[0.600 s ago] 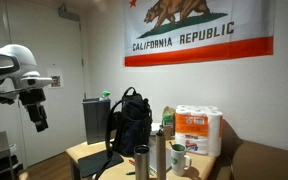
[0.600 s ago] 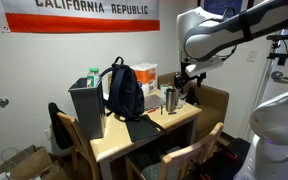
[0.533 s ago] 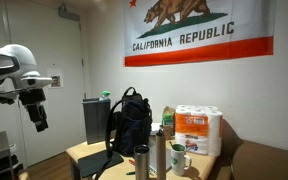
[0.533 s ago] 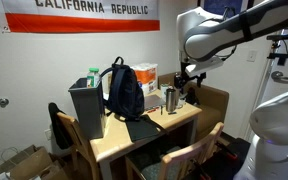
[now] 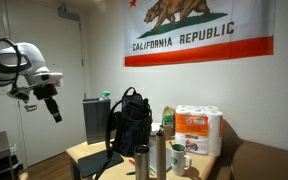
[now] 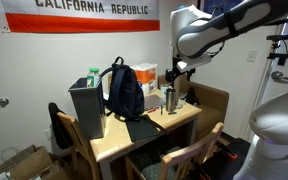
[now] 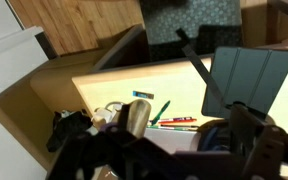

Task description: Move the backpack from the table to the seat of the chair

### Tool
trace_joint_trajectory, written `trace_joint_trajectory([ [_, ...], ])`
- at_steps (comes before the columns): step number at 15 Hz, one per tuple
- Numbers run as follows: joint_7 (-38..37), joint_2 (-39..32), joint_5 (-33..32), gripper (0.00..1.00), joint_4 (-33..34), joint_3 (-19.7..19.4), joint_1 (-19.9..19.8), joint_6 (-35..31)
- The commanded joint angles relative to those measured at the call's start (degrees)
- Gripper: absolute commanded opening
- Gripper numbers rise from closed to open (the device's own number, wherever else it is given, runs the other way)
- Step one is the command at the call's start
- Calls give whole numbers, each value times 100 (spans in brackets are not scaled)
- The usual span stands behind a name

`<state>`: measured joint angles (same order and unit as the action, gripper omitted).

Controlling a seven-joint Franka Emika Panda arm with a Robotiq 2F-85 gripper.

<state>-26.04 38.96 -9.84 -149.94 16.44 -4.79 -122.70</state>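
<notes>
The black backpack (image 5: 132, 120) stands upright on the wooden table (image 5: 89, 157), and also shows in the other exterior view (image 6: 124, 90). In the wrist view only a dark, blurred part of it shows at the bottom (image 7: 209, 130). My gripper (image 5: 54, 106) hangs in the air, well apart from the backpack and above table height; it also shows in an exterior view (image 6: 176, 72). In the wrist view its fingers (image 7: 164, 140) are blurred but spread apart and hold nothing. Wooden chairs stand around the table, one at the front (image 6: 189, 155).
A grey bin (image 6: 87, 108) stands beside the backpack. A paper towel pack (image 5: 197, 128), metal flasks (image 5: 156, 152) and a mug (image 5: 179, 158) crowd one end of the table. A grey folder (image 7: 249, 80) and pens (image 7: 169, 120) lie on the table. Other chairs (image 6: 64, 130) stand close.
The arm has swung toward the table and the gripper now sits closer to the backpack and a little higher. The backpack has not moved.
</notes>
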Motion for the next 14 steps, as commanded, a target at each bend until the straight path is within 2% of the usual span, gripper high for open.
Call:
trace_joint_trajectory([
  [1,12,-1137,-359,100,1006,-38,-167,-535],
  [5,-165,-2372,-834,100,2295,-1,-262,-928],
  [7,-188,-2964,-967,100,2987,136,-421,-1066],
  [8,-255,-3241,-1110,100,3311,-82,-179,-1070],
  [14,-328,-4675,-1295,100,5138,-608,480,-1385],
])
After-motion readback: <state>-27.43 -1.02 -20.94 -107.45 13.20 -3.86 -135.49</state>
